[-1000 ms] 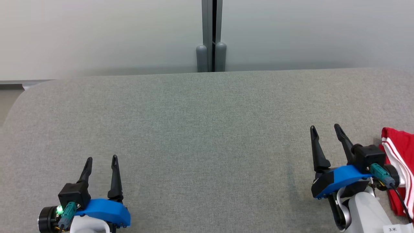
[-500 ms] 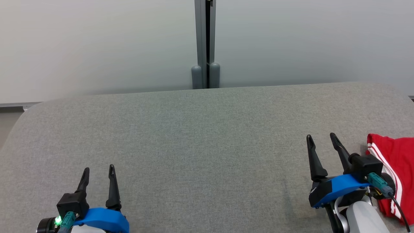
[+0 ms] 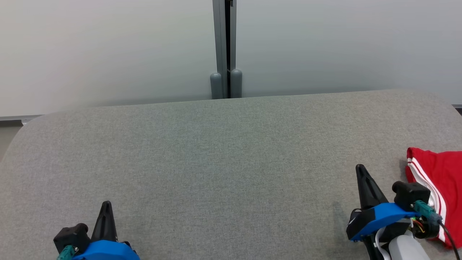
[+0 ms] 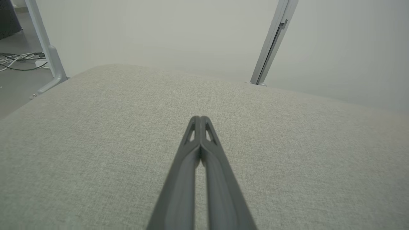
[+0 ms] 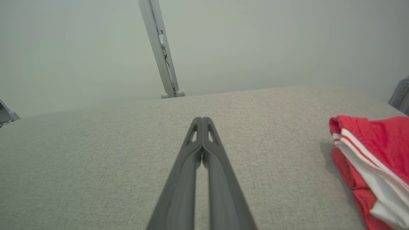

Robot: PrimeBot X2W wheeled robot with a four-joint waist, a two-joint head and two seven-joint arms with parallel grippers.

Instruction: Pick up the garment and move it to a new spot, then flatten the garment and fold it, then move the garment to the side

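The garment (image 3: 438, 178) is red with white stripes and lies folded at the right edge of the grey padded table (image 3: 223, 155); in the right wrist view the garment (image 5: 374, 159) sits right of my fingers. My right gripper (image 3: 360, 169) hovers just left of it, shut and empty, not touching the cloth. In the right wrist view my right gripper (image 5: 202, 119) has its tips pressed together. At the lower left my left gripper (image 3: 106, 205) is shut and empty over bare table, and the left wrist view shows my left gripper (image 4: 200, 118) with tips meeting.
A pale wall with a grey upright post (image 3: 223, 47) stands behind the table's far edge. A frame leg (image 4: 48, 54) and loose cables (image 4: 16, 60) lie on the floor beyond the table's left corner.
Both grippers have gone from open to shut. Both have drawn back toward the bottom of the head view. The camera has shifted, showing more wall and more of the garment.
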